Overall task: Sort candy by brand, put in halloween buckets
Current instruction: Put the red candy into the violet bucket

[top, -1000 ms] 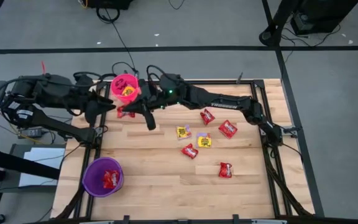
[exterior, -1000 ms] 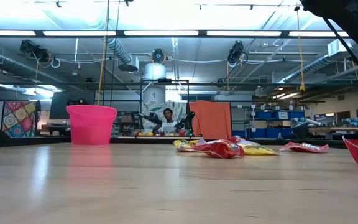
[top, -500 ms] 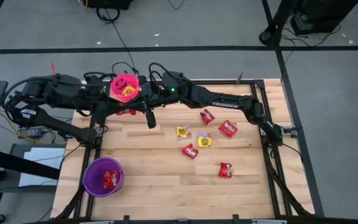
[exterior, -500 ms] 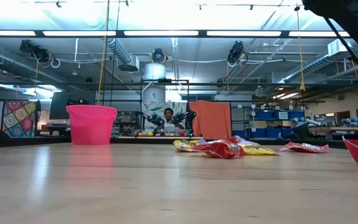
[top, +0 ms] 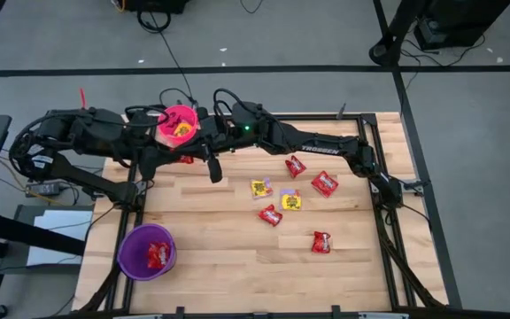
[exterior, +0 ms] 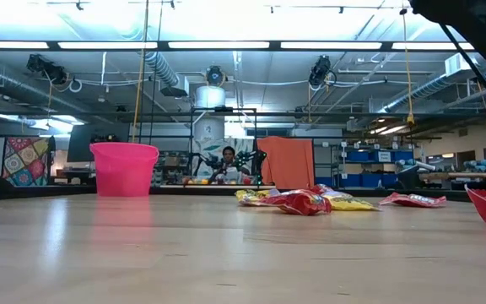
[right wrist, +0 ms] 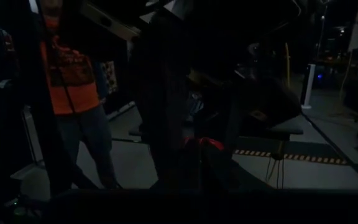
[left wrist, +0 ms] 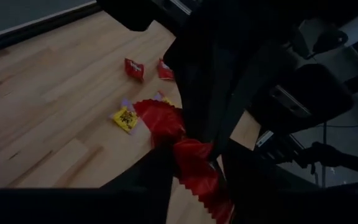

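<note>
Left gripper (left wrist: 194, 165) closing on red candy (left wrist: 188, 158), partly hidden, right gripper (top: 215, 175) closed.

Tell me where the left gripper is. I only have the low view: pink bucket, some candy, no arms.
Observer: High view puts the left gripper raised at the table's far edge, right beside the pink bucket.
Operator: Holding anything?
Observer: Left wrist view shows a red packet right at it. I can't confirm a grip.
Operator: Right arm?
Observer: Reaching across the table; the right gripper is shut, just past the pink bucket's other side.
</note>
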{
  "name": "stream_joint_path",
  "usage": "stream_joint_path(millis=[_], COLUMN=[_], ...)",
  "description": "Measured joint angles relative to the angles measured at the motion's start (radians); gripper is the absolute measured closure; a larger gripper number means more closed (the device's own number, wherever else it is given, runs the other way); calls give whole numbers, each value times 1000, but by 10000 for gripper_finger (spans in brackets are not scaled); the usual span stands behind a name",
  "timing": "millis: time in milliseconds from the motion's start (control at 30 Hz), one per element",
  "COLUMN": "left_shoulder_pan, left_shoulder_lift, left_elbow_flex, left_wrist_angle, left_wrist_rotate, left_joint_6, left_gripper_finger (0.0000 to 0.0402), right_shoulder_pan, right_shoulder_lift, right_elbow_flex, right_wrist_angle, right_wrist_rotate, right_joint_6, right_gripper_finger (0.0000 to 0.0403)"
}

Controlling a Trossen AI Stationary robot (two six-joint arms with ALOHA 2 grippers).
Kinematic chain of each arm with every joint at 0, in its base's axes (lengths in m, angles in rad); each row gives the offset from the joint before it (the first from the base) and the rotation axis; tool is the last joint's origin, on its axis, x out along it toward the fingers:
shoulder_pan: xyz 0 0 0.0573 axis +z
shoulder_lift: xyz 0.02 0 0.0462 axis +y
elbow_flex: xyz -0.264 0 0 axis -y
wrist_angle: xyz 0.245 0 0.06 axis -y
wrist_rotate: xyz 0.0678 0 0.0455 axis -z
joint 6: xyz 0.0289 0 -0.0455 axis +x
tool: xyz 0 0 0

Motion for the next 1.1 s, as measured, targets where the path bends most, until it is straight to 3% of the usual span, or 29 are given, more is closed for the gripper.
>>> stream_joint_path(millis=[300,467,833,1100], left_shoulder_pan=[0,0,-1,1], left_shoulder_lift=[-1,0,0,2], left_elbow_flex=[0,0,0,3], left_wrist_angle=[6,4,5,9], left_wrist_rotate=[-1,0,27,31], left_joint_6=[18,25,46,56], left_gripper_finger=[388,390,391,391], right_shoulder_pan=[-1,0,-6,-56], right_shoulder_lift=[-2,-2,-2,-2], right_elbow_flex=[0,0,0,0], right_wrist_angle=[23,25,28,24], right_wrist_rotate=[-10,-21,-42,-140], right_joint_6=[0,-1,15,72], right_gripper_finger=[401,387,239,198])
